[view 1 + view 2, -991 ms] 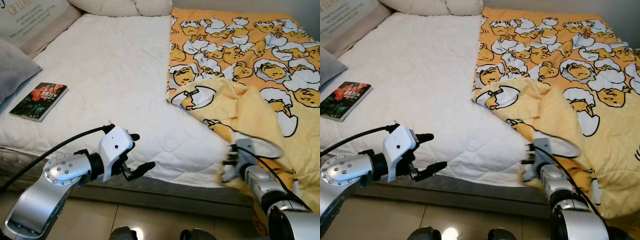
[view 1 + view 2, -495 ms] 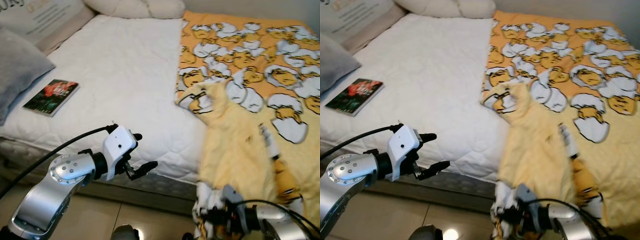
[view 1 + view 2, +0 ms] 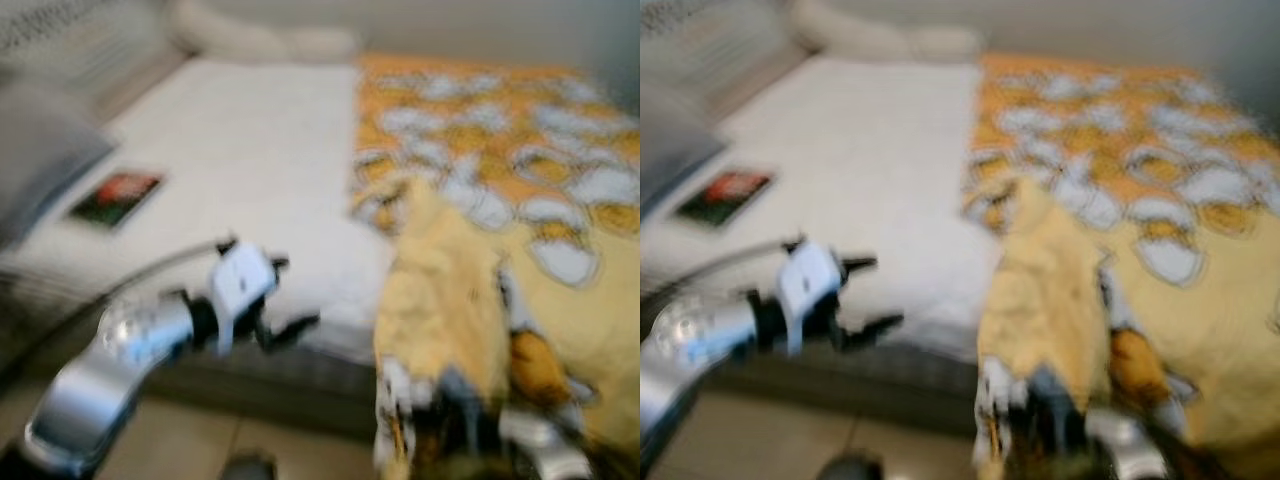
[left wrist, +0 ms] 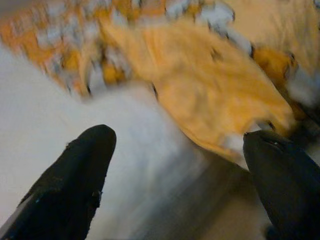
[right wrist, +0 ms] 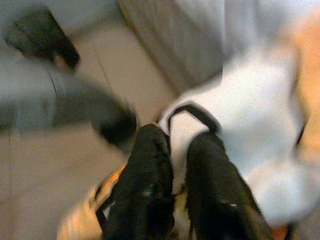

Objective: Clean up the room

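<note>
Pillow [image 3: 45, 165]: grey, at the bed's far left edge (heavily blurred).
Book [image 3: 116, 197]: dark cover with a red picture, flat on the white mattress [image 3: 250, 160] just beside the pillow.
Left gripper [image 3: 285, 300]: held in front of the mattress edge, above the floor; jaws wide apart, holding nothing, fingers [image 4: 70, 185] well separated in the left wrist view.
Blanket [image 3: 470, 250]: yellow-orange with a white cartoon print, covering the bed's right half, one corner pulled down over the mattress edge.
Right gripper [image 5: 175, 165]: low at the bed's edge, jaws clamped on the blanket's hanging corner, fingers nearly together.
</note>
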Controlling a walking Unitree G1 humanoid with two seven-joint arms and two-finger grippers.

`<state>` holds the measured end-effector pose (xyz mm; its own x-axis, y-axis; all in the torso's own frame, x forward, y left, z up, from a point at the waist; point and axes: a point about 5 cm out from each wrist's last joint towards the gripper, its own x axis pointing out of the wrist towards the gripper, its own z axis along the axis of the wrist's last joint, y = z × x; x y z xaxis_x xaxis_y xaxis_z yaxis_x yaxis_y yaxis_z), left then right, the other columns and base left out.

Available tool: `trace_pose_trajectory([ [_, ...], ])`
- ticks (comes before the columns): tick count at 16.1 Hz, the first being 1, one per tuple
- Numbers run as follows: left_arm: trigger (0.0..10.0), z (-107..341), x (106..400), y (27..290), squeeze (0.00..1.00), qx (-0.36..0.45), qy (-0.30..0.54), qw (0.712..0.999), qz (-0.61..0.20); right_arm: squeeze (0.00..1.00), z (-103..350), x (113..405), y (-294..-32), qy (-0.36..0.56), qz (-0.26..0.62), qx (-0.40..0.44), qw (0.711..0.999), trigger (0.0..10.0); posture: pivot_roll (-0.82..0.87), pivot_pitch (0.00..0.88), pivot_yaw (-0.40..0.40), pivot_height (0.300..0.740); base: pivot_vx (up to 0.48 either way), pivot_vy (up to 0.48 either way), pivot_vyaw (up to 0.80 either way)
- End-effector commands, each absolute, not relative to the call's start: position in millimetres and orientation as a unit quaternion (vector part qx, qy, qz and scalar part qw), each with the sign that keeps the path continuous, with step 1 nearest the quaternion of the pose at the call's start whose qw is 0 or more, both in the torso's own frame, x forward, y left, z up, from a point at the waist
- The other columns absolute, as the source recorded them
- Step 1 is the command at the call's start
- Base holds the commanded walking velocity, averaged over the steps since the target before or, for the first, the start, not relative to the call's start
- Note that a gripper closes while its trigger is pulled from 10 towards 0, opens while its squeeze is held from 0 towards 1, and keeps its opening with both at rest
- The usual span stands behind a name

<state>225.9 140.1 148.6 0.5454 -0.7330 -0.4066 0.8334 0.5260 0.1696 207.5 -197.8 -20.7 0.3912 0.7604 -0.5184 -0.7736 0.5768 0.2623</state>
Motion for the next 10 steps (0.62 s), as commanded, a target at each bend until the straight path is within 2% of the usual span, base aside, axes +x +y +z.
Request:
trace_pose_trajectory([
  [1, 10.0, 154.8, 231.0, 139.7, 0.0, 0.188, 0.132, 0.861, -0.453, 1.0, -3.0, 223.3, -191.7, 0.257, 0.471, -0.001, 0.844, 10.0, 0.08, 0.009, 0.02, 0.74, 0.0, 0.0, 0.0],
  [4, 10.0, 149.2, 231.2, 143.7, 0.0, 0.179, 0.138, 0.877, -0.424, 1.0, 21.6, 248.3, -187.0, 0.174, 0.415, 0.022, 0.893, 10.0, 0.07, 0.0, 0.017, 0.74, 0.0, 0.0, 0.0],
  [7, 10.0, 140.8, 232.0, 148.0, 0.0, 0.14, 0.132, 0.918, -0.348, 1.0, 52.0, 247.2, -178.7, 0.105, 0.373, 0.059, 0.92, 10.0, 0.01, 0.0, 0.021, 0.74, 0.0, 0.0, 0.0],
  [9, 10.0, 137.0, 232.3, 150.1, 0.0, 0.127, 0.129, 0.934, -0.308, 1.0, 65.1, 246.7, -175.6, 0.075, 0.348, 0.055, 0.933, 10.0, 0.0, 0.0, 0.018, 0.74, 0.0, 0.0, 0.0],
  [10, 10.0, 134.2, 235.2, 153.8, 0.0, 0.119, 0.122, 0.949, -0.265, 1.0, 72.4, 251.8, -174.3, 0.061, 0.302, 0.062, 0.949, 10.0, -0.02, 0.0, 0.013, 0.74, 0.0, 0.0, 0.0],
])
